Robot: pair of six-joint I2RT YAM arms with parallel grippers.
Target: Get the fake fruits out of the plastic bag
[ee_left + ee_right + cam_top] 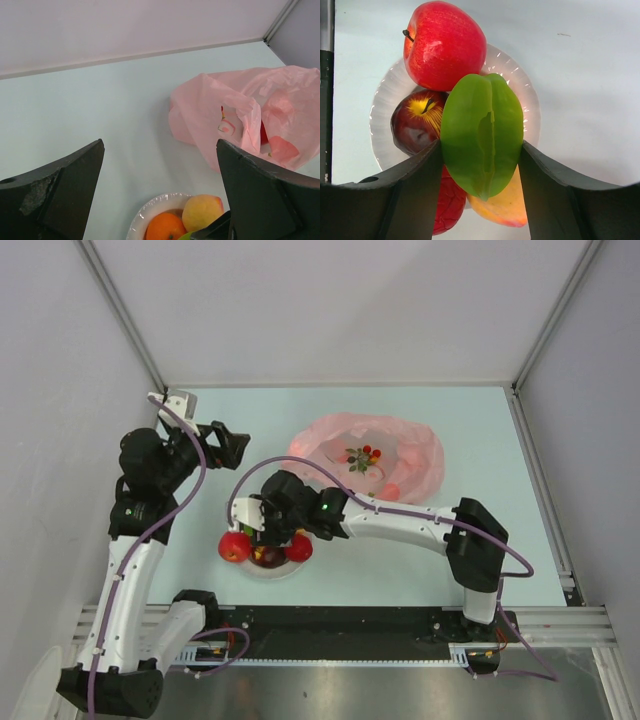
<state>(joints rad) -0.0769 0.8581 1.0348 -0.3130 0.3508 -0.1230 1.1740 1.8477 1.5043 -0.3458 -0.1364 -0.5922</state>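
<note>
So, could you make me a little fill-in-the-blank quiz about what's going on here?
1. The glossy plastic fruit that the right tool grips above the round white plate is coloured ____.
2. The left tool hovers with its jaws ____.
3. The crinkly translucent plastic bag beyond the plate is coloured ____.

Missing words: green, open, pink.

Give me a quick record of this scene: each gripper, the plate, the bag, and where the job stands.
left gripper: open, holding nothing, left of the bag
right gripper: holding a green fruit over the plate
plate: red apple, dark apple, orange, peach
bag: pink, lying on the table, red berries visible inside
job: unfinished, red berries not yet out
</note>
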